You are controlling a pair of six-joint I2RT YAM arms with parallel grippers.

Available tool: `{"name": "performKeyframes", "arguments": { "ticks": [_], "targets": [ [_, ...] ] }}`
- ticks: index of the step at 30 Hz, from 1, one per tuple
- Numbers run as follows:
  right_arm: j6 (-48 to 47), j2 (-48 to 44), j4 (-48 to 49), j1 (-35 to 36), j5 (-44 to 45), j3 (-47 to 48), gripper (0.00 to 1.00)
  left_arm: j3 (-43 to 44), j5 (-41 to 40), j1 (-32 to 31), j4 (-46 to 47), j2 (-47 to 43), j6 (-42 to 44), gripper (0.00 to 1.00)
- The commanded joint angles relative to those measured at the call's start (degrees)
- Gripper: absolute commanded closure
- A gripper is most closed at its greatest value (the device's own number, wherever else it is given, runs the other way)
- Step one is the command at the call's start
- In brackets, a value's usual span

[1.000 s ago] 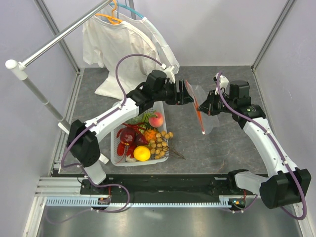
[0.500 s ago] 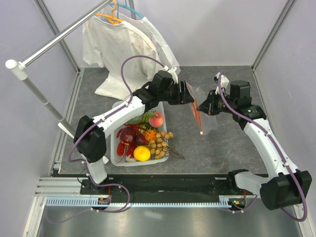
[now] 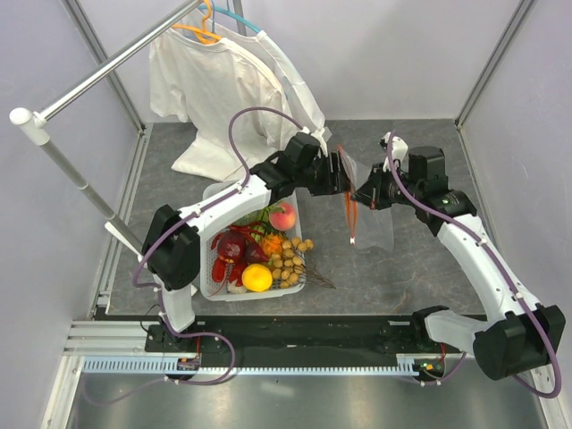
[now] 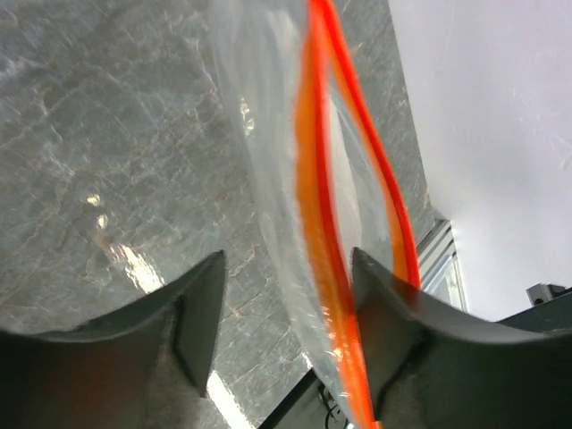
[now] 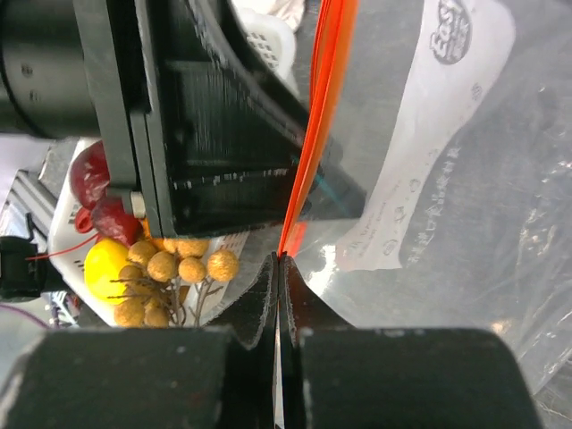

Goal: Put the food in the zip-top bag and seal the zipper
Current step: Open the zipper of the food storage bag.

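The clear zip-top bag (image 3: pixel 374 225) hangs above the grey table, and my right gripper (image 3: pixel 361 193) is shut on its mouth edge. In the right wrist view the jaws (image 5: pixel 280 266) pinch the film right at the red-orange zipper (image 5: pixel 323 98). My left gripper (image 3: pixel 343 173) is open at the bag's mouth. One lip with the zipper (image 4: pixel 323 259) runs between its fingers (image 4: pixel 384 313), close to the right one. The food lies in the white basket (image 3: pixel 214 284): a peach (image 3: pixel 283 216), a dark red piece (image 3: pixel 231 246) and a yellow fruit (image 3: pixel 257 278).
A white T-shirt (image 3: pixel 214 80) hangs from a hanger on the metal rail (image 3: pixel 107 63) at the back left. A cluster of small brown balls (image 3: pixel 288 259) spills over the basket's right rim. Grey walls enclose the table.
My left gripper has moved down slightly at the bag's mouth. The right gripper has shifted slightly left with the bag, whose zipper now hangs more upright.
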Motion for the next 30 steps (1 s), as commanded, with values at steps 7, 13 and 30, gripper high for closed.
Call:
{"name": "performKeyframes", "arguments": {
  "ticks": [7,13,30],
  "targets": [
    [-2.0,-0.5,-2.5,0.2,16.6,1.1,1.00,-1.6,2.4,0.7,-1.5,-2.6,0.4,0.97],
    [-2.6,1.4,-2.8,0.2,16.7,0.7,0.57,-2.7,4.5,0.4,0.5,-3.1,-0.3,0.98],
    [0.6,7.3,-0.6,2.6,14.5,0.9,0.53,-1.2,3.7,-1.7,2.5,-2.7,-0.7,0.98]
  ]
}}
